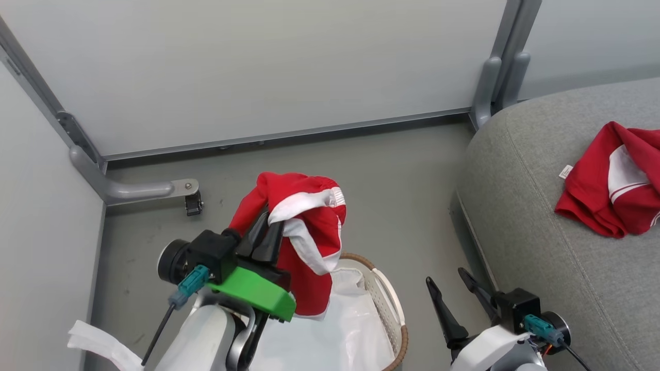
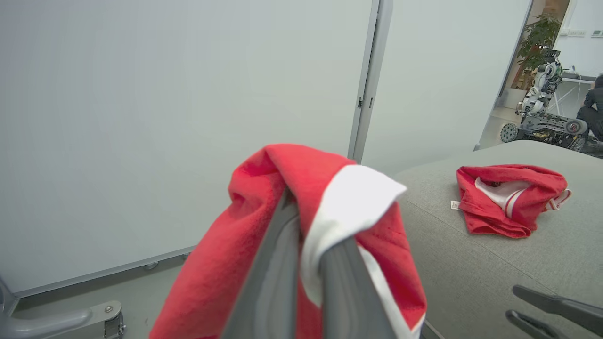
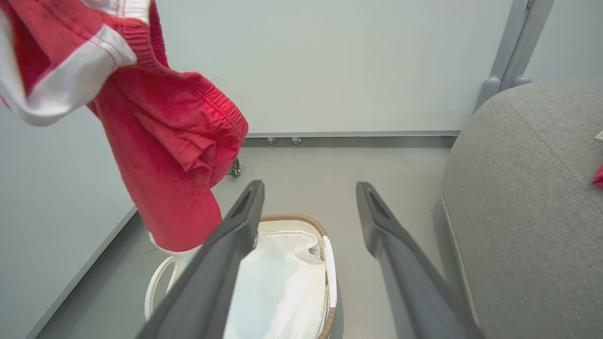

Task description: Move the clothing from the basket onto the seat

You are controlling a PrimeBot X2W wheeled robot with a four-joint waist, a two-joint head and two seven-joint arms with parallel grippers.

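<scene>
My left gripper (image 1: 268,226) is shut on a red garment (image 1: 304,221) with white band trim, held up above the basket (image 1: 389,296); the cloth drapes over the fingers (image 2: 278,263) and hangs down (image 3: 174,155). The cream basket with its brown rim (image 3: 292,218) holds a white lining sheet (image 3: 278,282). A second red garment (image 1: 616,180) lies crumpled on the grey seat (image 1: 541,206), with its small white tag beside it (image 2: 511,197). My right gripper (image 1: 454,288) stands open between the basket and the seat, nothing between its fingers (image 3: 240,226).
Pale partition panels (image 1: 258,67) with grey metal posts (image 1: 495,72) and a foot bracket (image 1: 139,190) close off the grey floor behind the basket. The seat's front edge stands close to my right arm. A white strip of fabric (image 1: 98,342) lies at the lower left.
</scene>
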